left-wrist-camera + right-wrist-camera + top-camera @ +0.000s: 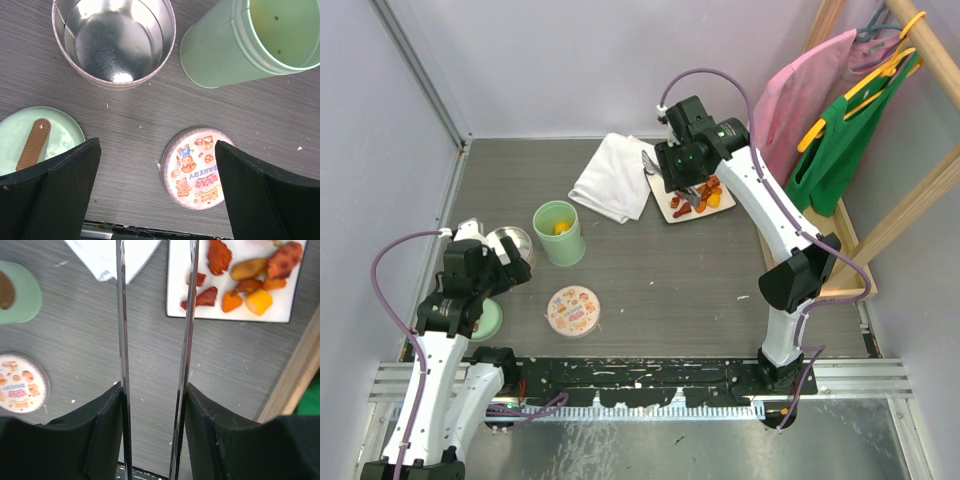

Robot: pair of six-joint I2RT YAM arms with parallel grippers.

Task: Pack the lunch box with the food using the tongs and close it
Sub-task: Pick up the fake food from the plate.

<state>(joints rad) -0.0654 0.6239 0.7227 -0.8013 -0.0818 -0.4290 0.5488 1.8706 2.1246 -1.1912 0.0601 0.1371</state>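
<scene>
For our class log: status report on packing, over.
Left gripper open, empty. Right gripper shut on tongs, no piece between arms. Food on white plate. Nothing blocking.

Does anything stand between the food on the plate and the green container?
Only the white cloth, lying flat with one corner near that line. Nothing tall is there; the tongs in the right claw could likely pass over.

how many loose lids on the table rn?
2. The mint-green lid lies near left, in front of the metal tin; the printed lid lies near centre, in front of the green cup. None seems hidden.
</scene>
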